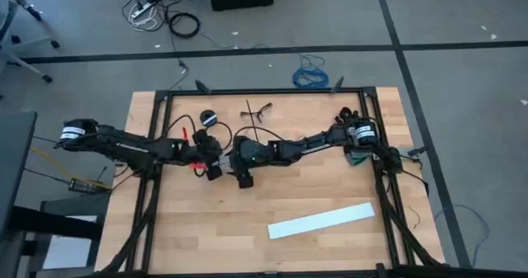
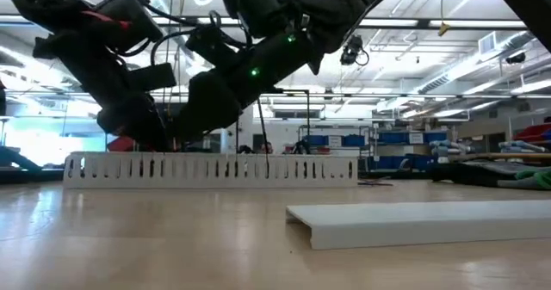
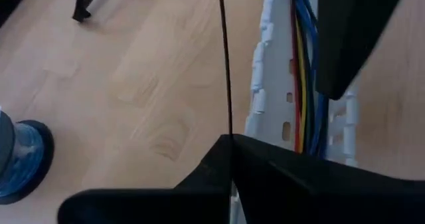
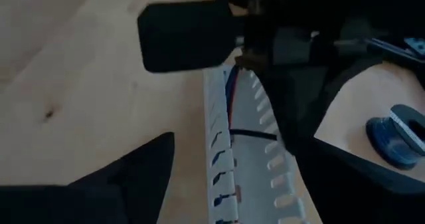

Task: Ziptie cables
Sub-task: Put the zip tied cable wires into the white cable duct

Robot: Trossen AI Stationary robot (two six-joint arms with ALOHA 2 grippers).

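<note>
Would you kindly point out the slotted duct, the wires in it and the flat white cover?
Slotted duct [image 2: 211, 169], low view, middle of its slotted side wall.
Wires [image 3: 307, 64], left wrist view, coloured bundle lying in the duct.
Flat white cover [image 1: 321, 220], high view, centre of its top face.

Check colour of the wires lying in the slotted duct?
Wires: blue, yellow and red, inside the white slotted duct; clearest in left wrist view.

A flat white lid [image 1: 321, 220] lies on the wooden table [image 1: 313, 187], well apart from the white slotted duct [image 2: 211, 168], which stands behind it in the low view. A blue spool [image 3: 20, 159] sits near the duct. Beyond the table's far edge, a blue coiled cable [image 1: 311, 73] lies on the floor.
</note>
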